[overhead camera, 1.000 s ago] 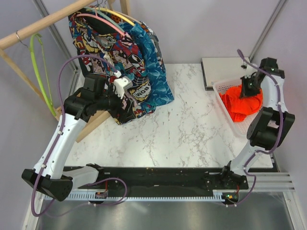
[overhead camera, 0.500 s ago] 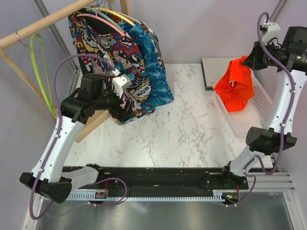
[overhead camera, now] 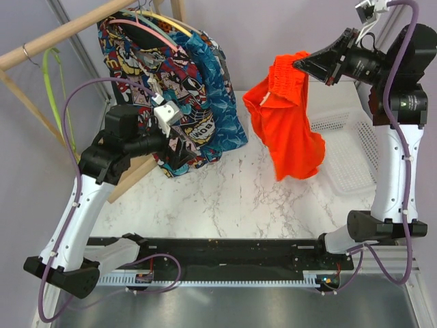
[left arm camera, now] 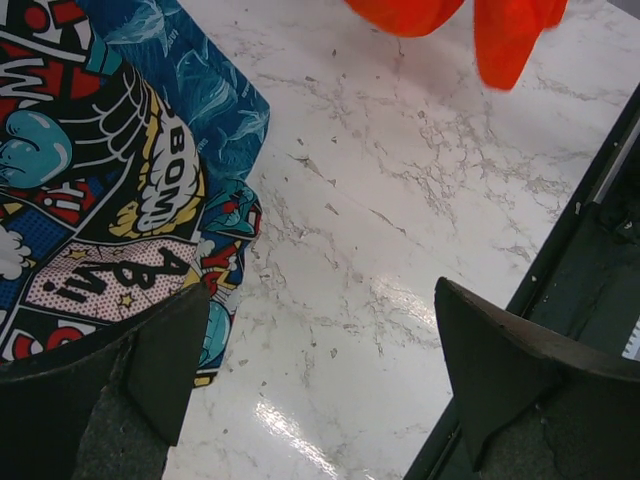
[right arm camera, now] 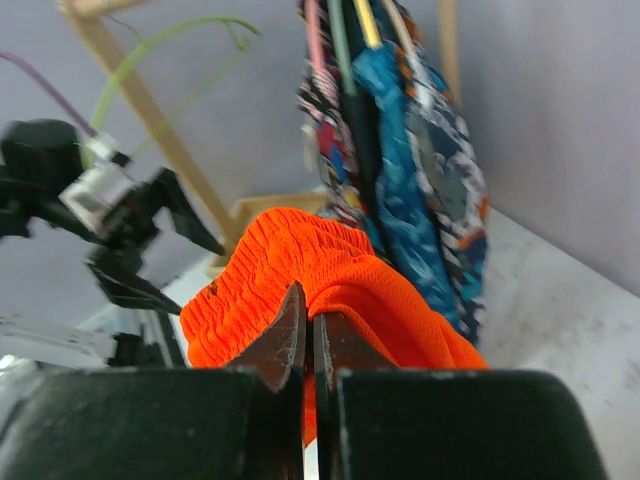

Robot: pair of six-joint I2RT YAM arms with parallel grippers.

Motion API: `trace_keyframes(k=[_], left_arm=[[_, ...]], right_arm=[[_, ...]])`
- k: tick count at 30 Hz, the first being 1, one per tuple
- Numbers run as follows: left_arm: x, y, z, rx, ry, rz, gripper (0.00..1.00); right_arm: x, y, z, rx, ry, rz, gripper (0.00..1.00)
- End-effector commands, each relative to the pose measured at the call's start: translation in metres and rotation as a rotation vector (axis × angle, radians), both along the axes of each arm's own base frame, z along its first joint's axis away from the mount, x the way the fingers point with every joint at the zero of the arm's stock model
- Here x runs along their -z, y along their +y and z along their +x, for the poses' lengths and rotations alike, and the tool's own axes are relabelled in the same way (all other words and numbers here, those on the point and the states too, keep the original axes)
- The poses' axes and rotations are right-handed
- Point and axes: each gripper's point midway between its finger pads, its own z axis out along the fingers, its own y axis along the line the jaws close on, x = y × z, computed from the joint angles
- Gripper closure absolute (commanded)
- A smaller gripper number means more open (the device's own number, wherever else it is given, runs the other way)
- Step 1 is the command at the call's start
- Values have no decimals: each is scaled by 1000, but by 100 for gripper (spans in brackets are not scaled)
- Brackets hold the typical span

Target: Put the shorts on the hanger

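Note:
The orange-red shorts (overhead camera: 287, 119) hang in the air over the middle of the table, held by their elastic waistband. My right gripper (overhead camera: 298, 64) is shut on the waistband; the pinch also shows in the right wrist view (right arm camera: 310, 310). The lime-green hanger (overhead camera: 57, 102) hangs from the wooden rail at the far left and shows faintly in the right wrist view (right arm camera: 160, 55). My left gripper (overhead camera: 179, 147) is open and empty, low beside the hanging garments; its wrist view shows the jaws wide apart over the marble (left arm camera: 320, 340), with the shorts' lower edge (left arm camera: 505, 35) at the top.
A comic-print garment (overhead camera: 147, 75) and a blue patterned garment (overhead camera: 215, 102) hang on pink and yellow hangers (overhead camera: 153, 27) from the wooden rail (overhead camera: 61, 34). A white basket (overhead camera: 351, 154) stands at the right table edge, a grey pad (overhead camera: 341, 92) behind it.
My right arm has lifted the shorts out of the basket and swung them left, high over the table's middle. My left arm has shifted slightly.

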Motion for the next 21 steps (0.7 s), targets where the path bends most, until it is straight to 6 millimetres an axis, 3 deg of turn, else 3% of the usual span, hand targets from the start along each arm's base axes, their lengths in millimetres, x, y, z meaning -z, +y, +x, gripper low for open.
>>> trace_keyframes(k=[1,3,4,5,6,7,8,9,10,11,12,14,15,17,18,21], left_arm=[[-19,-10,-4,46,-53,-68,1],[-18,-9,-7,61,-68,-59,1],[-20,-9,-12,76,-84,-59,1],[-18,-8,-13,93,-106,-44,1],[-9,-7,-15,104,-102,-27,1],[-5,-4,-19,111,-112,-15,0],[1,-3,-21,129,-127,12,1],[14,-2,-22,145,-113,38,1],[28,0,-26,160,-86,67,1],[38,2,-26,185,-95,107,1],[57,3,-28,206,-65,141,3],[79,4,-31,260,-78,213,7],[98,4,-34,290,-59,238,10],[105,-2,-29,335,-136,254,11],[121,-4,-32,363,-130,260,11],[135,-21,-27,460,-232,264,13]], right_arm=[[-48,30,-33,-223,-84,131,100],[-31,47,-48,-302,-41,125,100],[7,50,-35,-307,47,120,100],[18,54,-50,-331,60,113,100],[39,57,-51,-346,103,107,100],[86,59,-49,-379,190,91,98],[103,59,-62,-403,200,75,96],[127,60,-68,-410,257,69,95],[168,59,-69,-393,357,67,94],[188,56,-70,-389,275,6,94],[223,52,-84,-373,432,-26,93],[280,43,-88,-390,358,-237,91],[302,36,-108,-407,475,-292,91],[340,25,-115,-392,587,-374,93],[351,21,-118,-385,611,-402,93],[364,10,-108,-303,630,-477,95]])
